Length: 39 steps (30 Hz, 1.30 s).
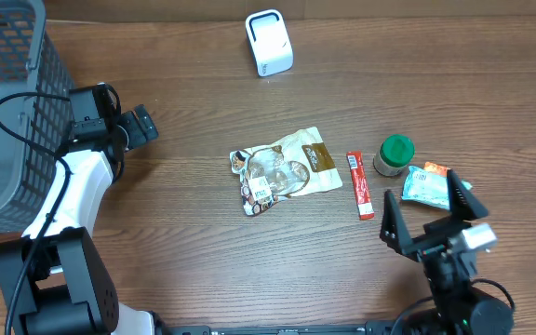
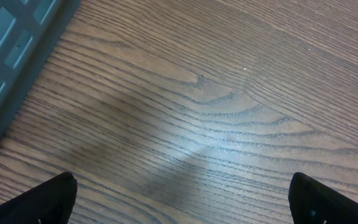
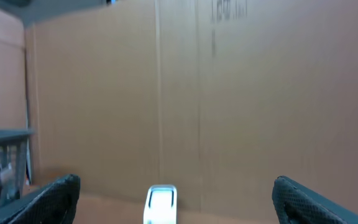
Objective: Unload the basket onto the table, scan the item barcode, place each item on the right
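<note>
Showing no item lifted yet, my left jaws and right jaws stand wide open and empty; pouch [image 1: 285,169], stick [image 1: 359,184], jar [image 1: 395,154] and packet [image 1: 428,183] lie on the bench [image 1: 203,261], well apart from the scanner [image 1: 269,42]; picking and scanning all remain.

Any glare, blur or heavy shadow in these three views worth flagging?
Overhead: evenly lit and sharp except for my blurred right gripper, only faint shadows beside the white barcode scanner. Left wrist: a pale sheen of reflected light on the wooden table, a soft shadow band to its left, grain crisp. Right wrist: soft throughout; the scanner and the cardboard wall behind it look blurred.
</note>
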Each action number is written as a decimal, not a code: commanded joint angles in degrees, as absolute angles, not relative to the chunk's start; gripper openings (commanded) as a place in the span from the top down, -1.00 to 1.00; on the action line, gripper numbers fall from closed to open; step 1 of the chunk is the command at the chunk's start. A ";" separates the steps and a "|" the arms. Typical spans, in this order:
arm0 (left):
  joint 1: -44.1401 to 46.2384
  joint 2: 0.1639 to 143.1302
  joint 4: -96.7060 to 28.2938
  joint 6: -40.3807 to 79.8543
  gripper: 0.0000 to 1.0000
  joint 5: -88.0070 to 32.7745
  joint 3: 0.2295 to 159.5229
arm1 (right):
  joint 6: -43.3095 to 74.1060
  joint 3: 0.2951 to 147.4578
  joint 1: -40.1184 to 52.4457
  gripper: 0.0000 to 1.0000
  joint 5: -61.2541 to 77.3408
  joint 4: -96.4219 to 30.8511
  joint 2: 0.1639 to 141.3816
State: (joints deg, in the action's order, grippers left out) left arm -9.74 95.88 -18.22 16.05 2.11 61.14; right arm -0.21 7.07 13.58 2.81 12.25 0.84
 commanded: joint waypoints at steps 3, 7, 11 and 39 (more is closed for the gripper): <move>-9.72 94.50 -18.15 15.20 -0.99 1.87 62.08 | -0.01 2.15 13.41 -1.00 3.44 12.58 0.16; -9.72 94.50 -18.15 15.20 -0.99 1.87 62.08 | -0.01 0.45 13.41 -1.00 4.19 9.82 0.16; -9.72 94.50 -18.15 15.20 -0.99 1.87 62.08 | -0.03 0.43 13.41 -1.00 4.16 2.42 0.16; -9.72 94.50 -18.17 15.20 -0.99 1.87 62.08 | -0.03 0.45 13.41 -1.00 3.70 -4.47 0.16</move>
State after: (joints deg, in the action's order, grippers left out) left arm -9.74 95.88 -18.22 16.05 2.11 61.14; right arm -0.19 1.06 13.58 4.05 -4.73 0.73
